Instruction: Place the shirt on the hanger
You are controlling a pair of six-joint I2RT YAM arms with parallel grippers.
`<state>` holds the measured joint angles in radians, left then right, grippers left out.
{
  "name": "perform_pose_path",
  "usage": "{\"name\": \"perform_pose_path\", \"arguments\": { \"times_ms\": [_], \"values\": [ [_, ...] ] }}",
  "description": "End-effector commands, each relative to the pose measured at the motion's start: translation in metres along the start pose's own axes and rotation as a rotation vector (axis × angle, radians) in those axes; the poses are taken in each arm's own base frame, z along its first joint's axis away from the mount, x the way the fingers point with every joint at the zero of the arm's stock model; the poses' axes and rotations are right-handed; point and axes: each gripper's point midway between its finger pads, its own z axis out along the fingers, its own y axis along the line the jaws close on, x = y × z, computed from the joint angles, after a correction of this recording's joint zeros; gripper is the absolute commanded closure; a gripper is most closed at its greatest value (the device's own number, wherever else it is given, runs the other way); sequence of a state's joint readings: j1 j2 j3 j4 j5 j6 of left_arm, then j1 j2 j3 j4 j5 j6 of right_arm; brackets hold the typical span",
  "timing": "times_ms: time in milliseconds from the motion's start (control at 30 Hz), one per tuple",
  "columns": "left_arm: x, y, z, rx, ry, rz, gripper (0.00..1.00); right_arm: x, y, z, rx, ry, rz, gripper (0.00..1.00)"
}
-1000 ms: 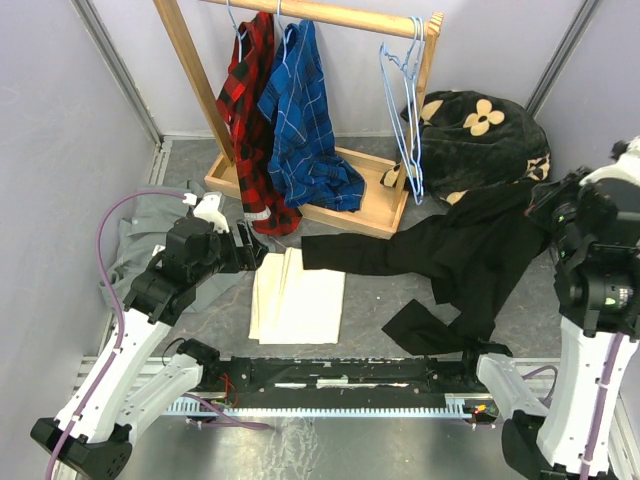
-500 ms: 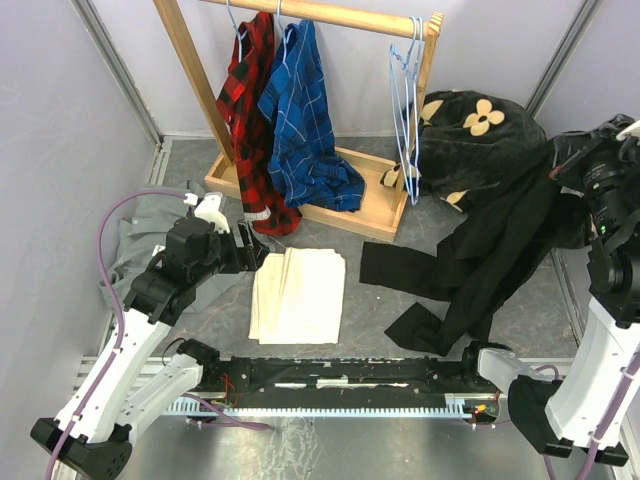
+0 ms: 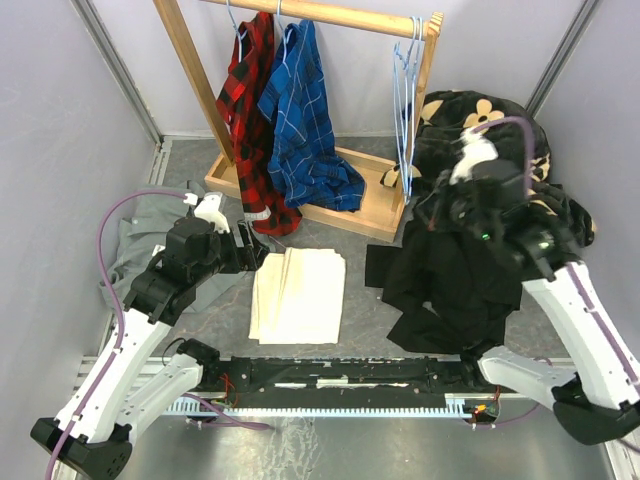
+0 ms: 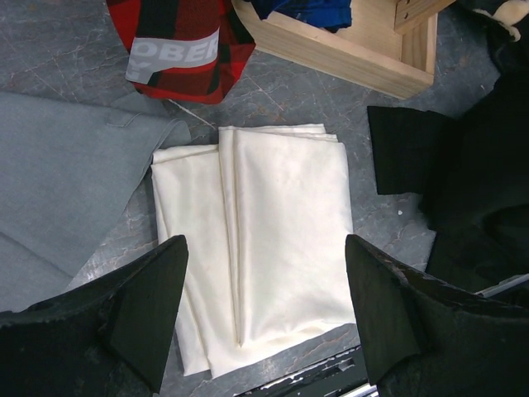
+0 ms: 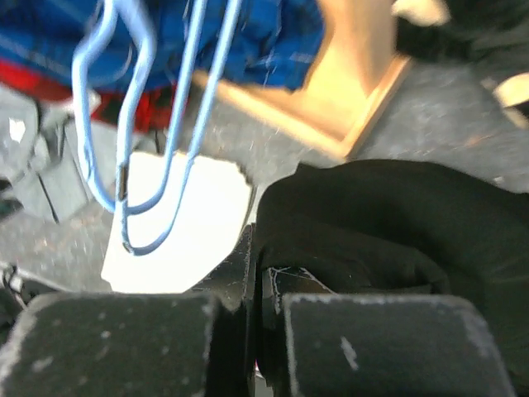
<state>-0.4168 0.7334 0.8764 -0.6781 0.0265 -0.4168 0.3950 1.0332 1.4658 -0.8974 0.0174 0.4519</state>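
My right gripper (image 5: 256,277) is pinched tight on the black shirt (image 5: 397,207), which is bunched just in front of the wooden rack's (image 3: 185,70) right post, near the blue hangers (image 3: 405,90). My left gripper (image 4: 266,256) hangs with its fingers spread wide over a folded cream cloth (image 4: 281,190) in front of the rack.

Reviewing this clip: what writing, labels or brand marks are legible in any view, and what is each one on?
"OBER": pale capitals on a grey label sewn to the red plaid shirt, seen in the left wrist view. The word seems cut off at the label's edges, so it is probably only part of a name.
Top view: nothing large enough to read.
Right wrist view: too blurred, no text made out.
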Motion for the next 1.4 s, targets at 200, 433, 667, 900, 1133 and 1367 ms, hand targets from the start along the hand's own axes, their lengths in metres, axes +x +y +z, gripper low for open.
{"name": "perform_pose_path", "arguments": {
  "times_ms": [200,433,667,900,1133,1367],
  "values": [
    [-0.020,-0.001,-0.002,-0.015,-0.064,0.034,0.17,0.123,0.145,0.055,-0.339,0.131,-0.132,0.68],
    [-0.019,0.000,-0.003,-0.019,-0.057,0.042,0.17,0.124,0.070,0.059,0.021,0.071,-0.116,0.14],
    [-0.018,0.000,-0.001,-0.017,-0.049,0.047,0.17,0.110,-0.011,0.030,0.391,-0.023,-0.095,0.03],
    [-0.017,-0.001,0.000,-0.011,-0.044,0.049,0.17,0.131,-0.030,0.029,0.502,0.052,-0.107,0.01],
    [-0.015,-0.001,0.001,-0.010,-0.033,0.050,0.17,0.164,-0.017,0.049,0.446,0.157,-0.096,0.01],
    [-0.014,-0.001,0.002,-0.006,-0.028,0.052,0.17,0.181,-0.042,0.057,0.490,0.264,-0.111,0.01]
  ]
}}
